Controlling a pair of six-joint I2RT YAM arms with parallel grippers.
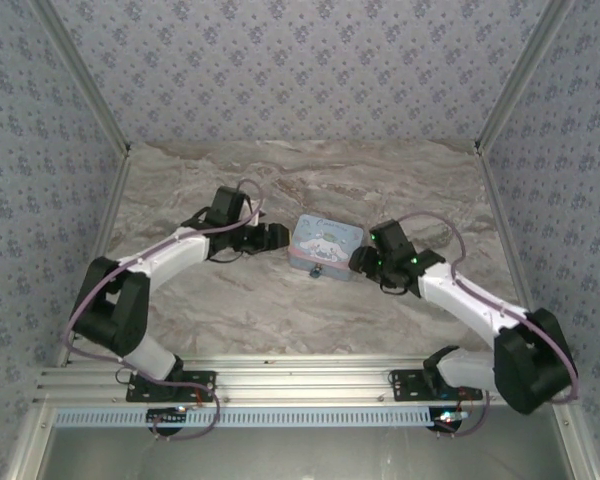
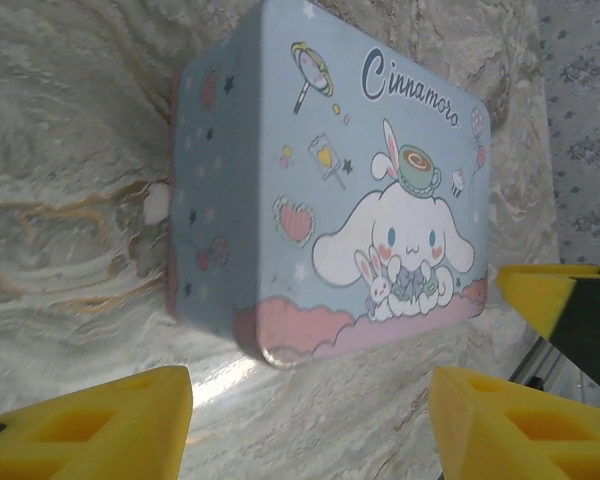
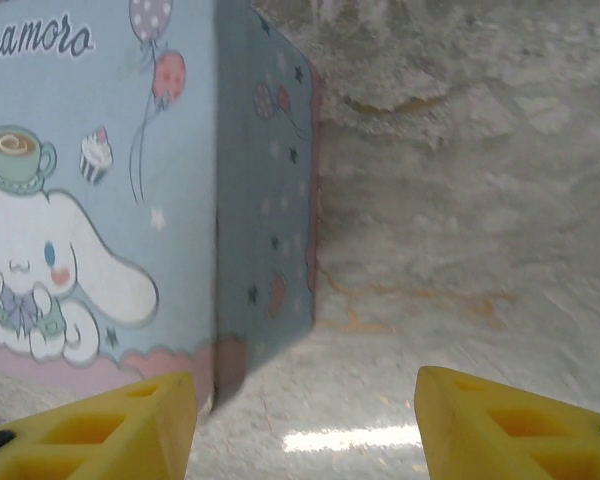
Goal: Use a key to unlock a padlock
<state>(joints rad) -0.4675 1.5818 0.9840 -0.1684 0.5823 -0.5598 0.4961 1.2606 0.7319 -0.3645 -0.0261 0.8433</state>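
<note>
One smooth rectangular tin lies central on the marbled worktop, one tiny padlock against its near wall. Left gripper and right gripper flank it, yellow fingers spread wide.

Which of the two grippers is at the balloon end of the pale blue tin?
The right gripper: its wrist view shows the balloons on the pale blue rectangular tin close by, while the left gripper is at the opposite end.

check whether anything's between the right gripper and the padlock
Maybe the tin's near right corner: the open right gripper sits by it, the padlock midway along the tin's near side. Nothing else visible between them.
</note>
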